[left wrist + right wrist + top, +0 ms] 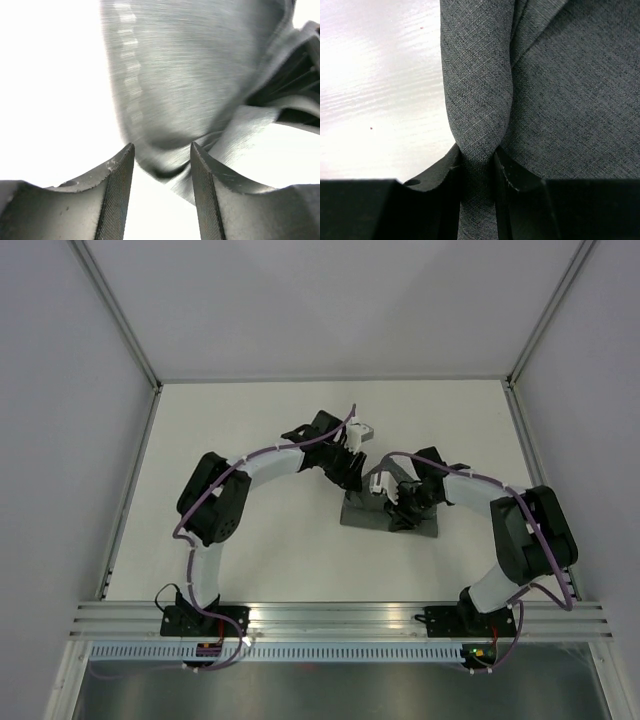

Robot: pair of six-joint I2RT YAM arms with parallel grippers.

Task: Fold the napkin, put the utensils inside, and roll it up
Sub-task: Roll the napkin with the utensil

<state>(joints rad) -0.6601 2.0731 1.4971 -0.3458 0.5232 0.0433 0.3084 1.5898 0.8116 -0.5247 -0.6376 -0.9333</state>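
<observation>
Right fingers (pixel 440 185) tight on a fold of dark grey napkin (pixel 560 100); left fingers (pixel 115 200) apart, its edge between them.

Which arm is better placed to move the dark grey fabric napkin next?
The right, probably. The right gripper is closed on a fold of the dark grey fabric napkin, so it can pull at once. The left gripper stands open and clamps nothing; it must close first.

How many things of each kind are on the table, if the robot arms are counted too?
Grey napkin: 1
Robot arms, left arm and right arm: 2
Total: 3
</observation>
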